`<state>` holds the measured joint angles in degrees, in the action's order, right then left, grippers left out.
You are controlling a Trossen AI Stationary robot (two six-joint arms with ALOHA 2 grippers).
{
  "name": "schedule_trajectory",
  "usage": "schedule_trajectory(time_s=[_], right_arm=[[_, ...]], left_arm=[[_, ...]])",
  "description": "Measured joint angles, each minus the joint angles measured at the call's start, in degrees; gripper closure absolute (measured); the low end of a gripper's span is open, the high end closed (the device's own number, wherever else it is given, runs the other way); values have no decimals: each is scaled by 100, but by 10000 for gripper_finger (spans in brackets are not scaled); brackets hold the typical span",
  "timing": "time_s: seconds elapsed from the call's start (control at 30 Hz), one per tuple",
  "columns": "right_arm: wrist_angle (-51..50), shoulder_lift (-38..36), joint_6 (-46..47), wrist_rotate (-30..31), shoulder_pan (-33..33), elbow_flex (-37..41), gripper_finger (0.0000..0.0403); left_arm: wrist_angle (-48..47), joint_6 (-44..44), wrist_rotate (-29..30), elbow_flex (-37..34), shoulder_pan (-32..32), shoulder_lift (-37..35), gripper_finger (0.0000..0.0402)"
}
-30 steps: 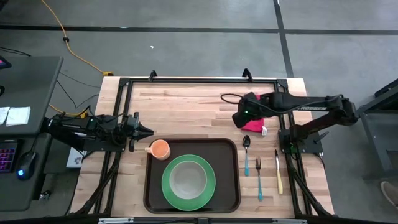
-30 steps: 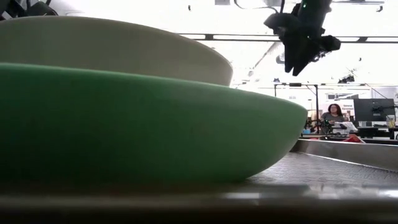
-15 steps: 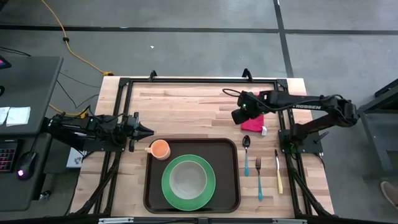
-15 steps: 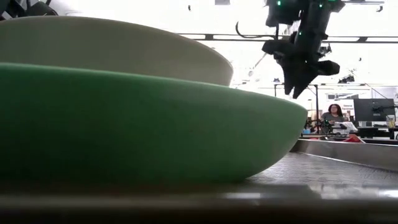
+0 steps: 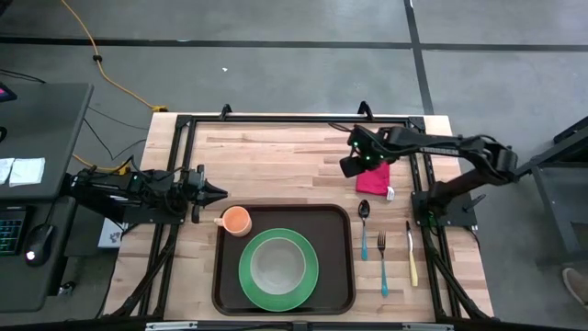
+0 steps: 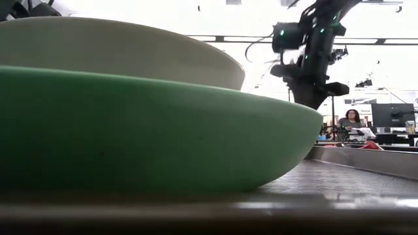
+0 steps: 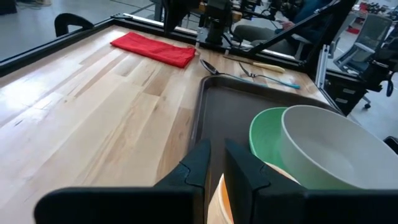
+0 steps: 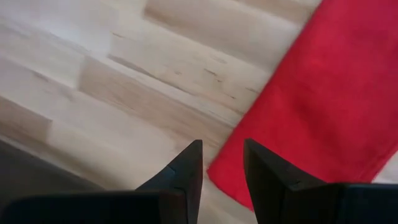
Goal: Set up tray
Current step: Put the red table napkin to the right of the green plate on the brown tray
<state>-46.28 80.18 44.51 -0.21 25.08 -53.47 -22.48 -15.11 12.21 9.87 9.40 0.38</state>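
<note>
Now | your right gripper (image 8: 221,171) has come down over red napkin's edge, fingers slightly apart, empty | tray (image 5: 342,276) front-centre w/ plate + bowl | napkin prob. next; left gripper (image 7: 214,167) parked, near-closed, empty.

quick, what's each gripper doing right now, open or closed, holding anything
Left gripper: nearly closed, a narrow gap, holding nothing, by the orange cup.
Right gripper: slightly open, empty, above the red cloth.

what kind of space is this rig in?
Probably a robotics lab or workshop. The wooden table sits in a black metal frame on a bare concrete floor crossed by a yellow cable, and the low view shows a person among monitors.
</note>
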Motion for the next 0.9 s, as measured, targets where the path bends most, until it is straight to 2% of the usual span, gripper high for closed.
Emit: schedule_trajectory(time_s=[0.37,0.57,0.9], right_arm=[[19,997,-392,-287,631,-2,308],[425,1136,-484,-387,820,-7,308],[531,1141,-496,-389,1169,-9,308]], left_arm=[[-208,2,94,0,0,1,328],[-332,2,317,0,-1,1,328],[-497,3,403,0,-1,2,328]])
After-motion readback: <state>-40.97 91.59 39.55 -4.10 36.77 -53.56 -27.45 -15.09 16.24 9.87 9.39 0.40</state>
